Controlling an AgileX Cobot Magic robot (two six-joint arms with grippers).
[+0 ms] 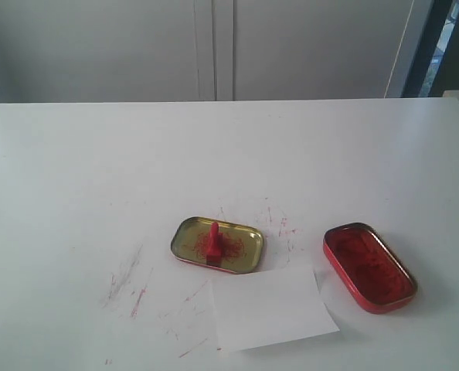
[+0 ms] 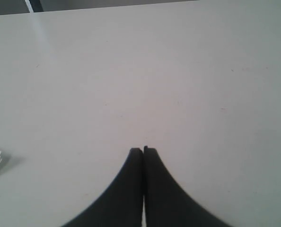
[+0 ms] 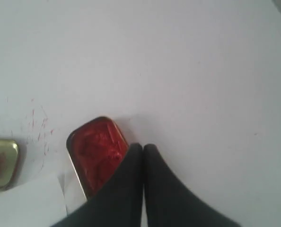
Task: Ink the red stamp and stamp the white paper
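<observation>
Setting: a plain indoor workroom with the look of an office or a lab; I cannot tell which.

Furniture: one broad white table (image 1: 98, 170) with a matt top, marked near the front with red ink streaks (image 1: 125, 282).

Backdrop: flat pale cabinet doors (image 1: 121, 46), closed, with vertical seams. A dark upright frame (image 1: 434, 46) stands at the far right.

Desk goods on the table: the red stamp (image 1: 213, 241) upright in a gold tin (image 1: 249, 247), a red ink tin (image 1: 368, 267), and the white paper (image 1: 272, 309).
</observation>
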